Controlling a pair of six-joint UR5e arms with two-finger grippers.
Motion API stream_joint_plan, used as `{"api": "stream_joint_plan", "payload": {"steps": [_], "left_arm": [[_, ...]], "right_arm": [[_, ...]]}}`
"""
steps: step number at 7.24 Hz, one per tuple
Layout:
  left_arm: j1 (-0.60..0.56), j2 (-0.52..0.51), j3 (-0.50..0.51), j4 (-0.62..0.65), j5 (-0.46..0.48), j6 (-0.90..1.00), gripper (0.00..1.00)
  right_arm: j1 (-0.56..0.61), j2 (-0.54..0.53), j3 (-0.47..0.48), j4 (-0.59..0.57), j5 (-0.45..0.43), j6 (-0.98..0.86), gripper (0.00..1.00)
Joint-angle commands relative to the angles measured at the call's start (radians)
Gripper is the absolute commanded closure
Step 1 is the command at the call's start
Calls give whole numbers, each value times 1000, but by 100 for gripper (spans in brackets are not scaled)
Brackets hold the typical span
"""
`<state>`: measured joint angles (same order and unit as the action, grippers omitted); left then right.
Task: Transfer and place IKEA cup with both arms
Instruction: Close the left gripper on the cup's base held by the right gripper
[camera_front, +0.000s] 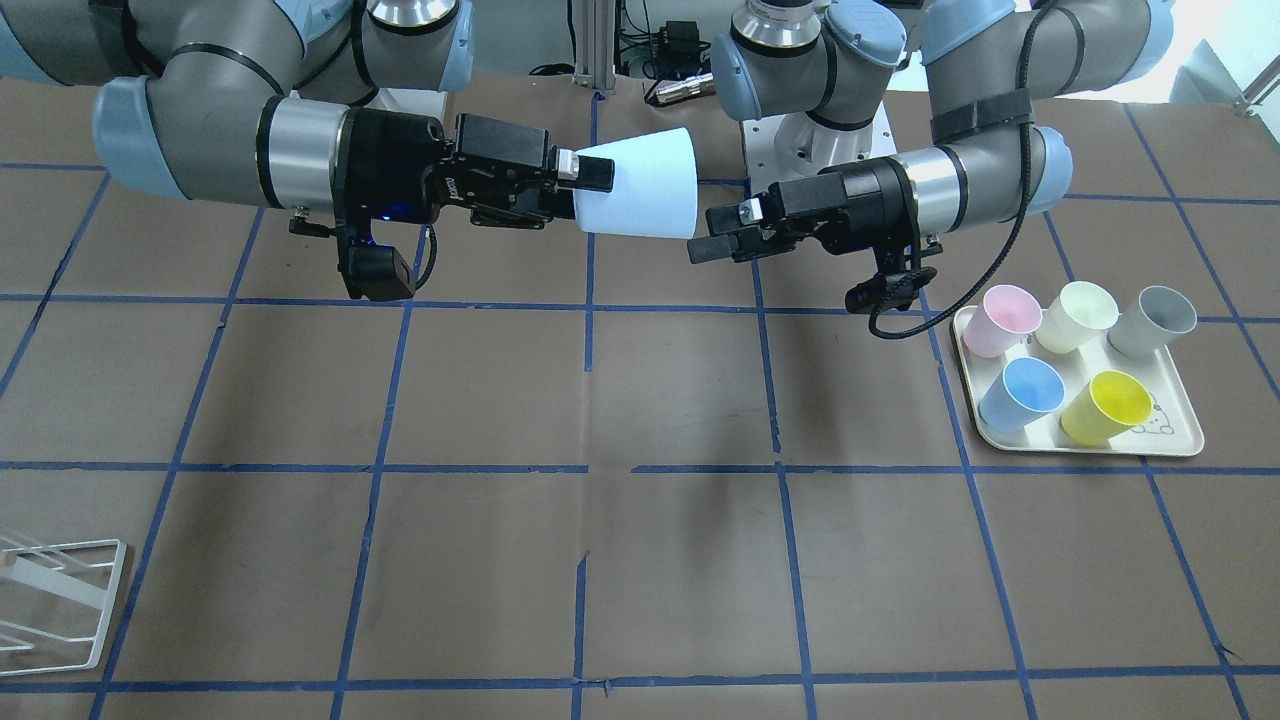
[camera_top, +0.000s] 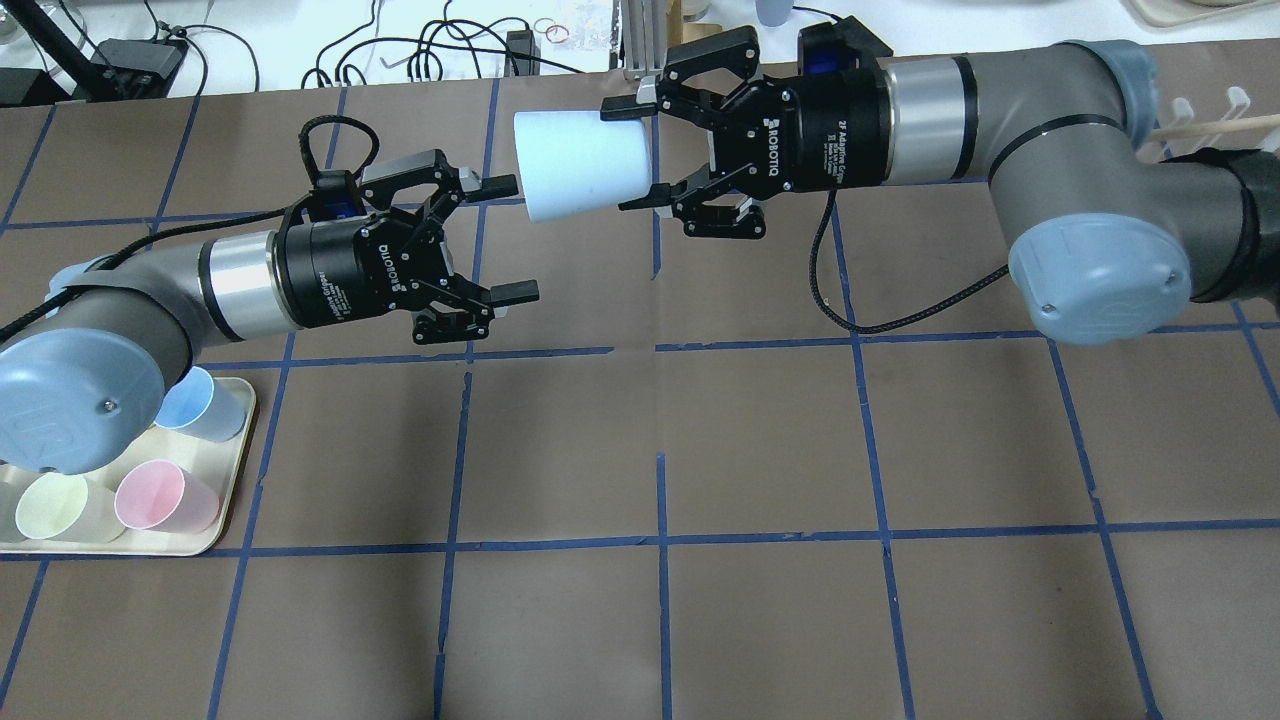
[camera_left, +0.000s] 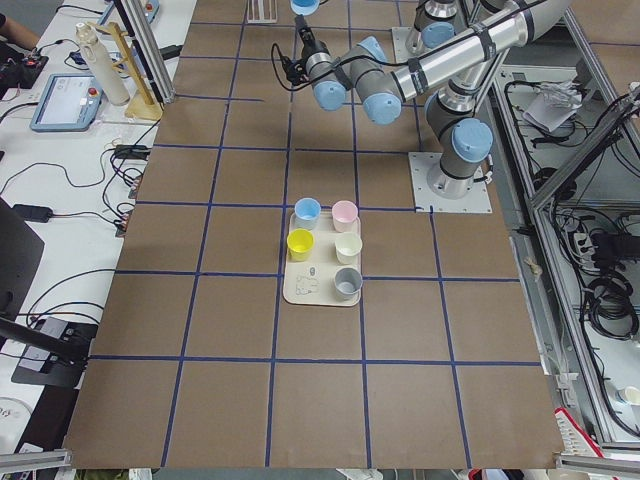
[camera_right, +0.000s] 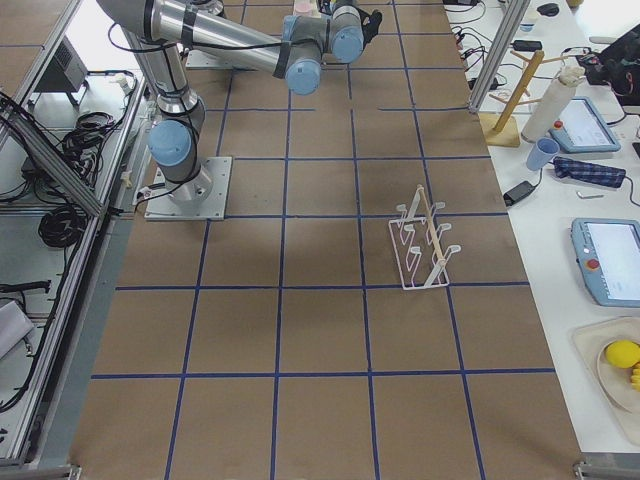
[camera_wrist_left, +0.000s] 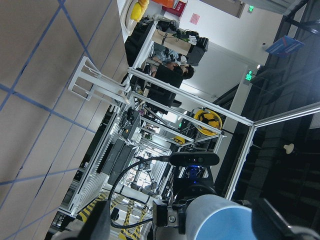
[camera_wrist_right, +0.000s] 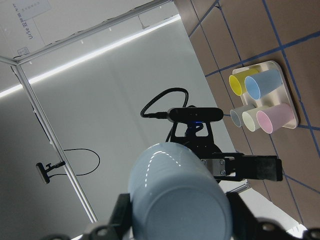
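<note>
Right, front-facing view first: my right tool (camera_front: 588, 190) is clamped on the narrow base end of the IKEA cup (camera_front: 645, 185). The cup lies on its side in the air above the counter (camera_front: 640, 400), rim pointing at my left tool (camera_front: 712, 233). That left tool has its fingers spread and grips nothing, tips just beside the rim. On my left arm's side sits a tray (camera_front: 1185, 445) carrying 5 cups: a pink cup (camera_front: 1010, 318), a cream cup (camera_front: 1075, 315), a grey cup (camera_front: 1155, 320), a sky-blue cup (camera_front: 1022, 392) and a yellow cup (camera_front: 1105, 405). A white wire rack (camera_front: 60, 600) shows in the corner.

Overhead now: 2 fingers of my right tool pinch the pale cup from either side. The left tool's 2 fingers are wide apart, with 1 tip near the rim but not touching.

Left side view: the tools are too small to judge, and the tray stands mid-counter.

Right side view: the rack stands mid-counter, with the arms at the far end.

Left wrist camera: the cup's bluish mouth faces me at the bottom edge.

Right wrist camera: the cup's round base sits low between my fingers, with the tray beyond.
</note>
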<state>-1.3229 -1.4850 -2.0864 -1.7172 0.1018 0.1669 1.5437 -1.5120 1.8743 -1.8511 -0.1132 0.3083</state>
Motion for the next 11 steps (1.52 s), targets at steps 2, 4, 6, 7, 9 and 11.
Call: {"api": "stream_joint_plan", "payload": {"steps": [2,4,6,7,9,11], "left_arm": [[-10,18,2,-10,6,-1,0],[-30,28,8,-9,-11,-4,0],[-30,32,8,-8,-34,-7,0],[-30,31,8,-7,-33,-7,22],[-30,32,9,-1,-31,-4,51],[-29,34,11,5,-27,-4,100]], "right_arm": [[9,4,2,4,-6,-3,100],[35,6,2,15,-5,3,100],[41,9,0,21,-3,14,100],[41,9,0,32,-3,14,100],[41,7,0,58,-3,12,99],[41,7,0,82,-2,12,99]]}}
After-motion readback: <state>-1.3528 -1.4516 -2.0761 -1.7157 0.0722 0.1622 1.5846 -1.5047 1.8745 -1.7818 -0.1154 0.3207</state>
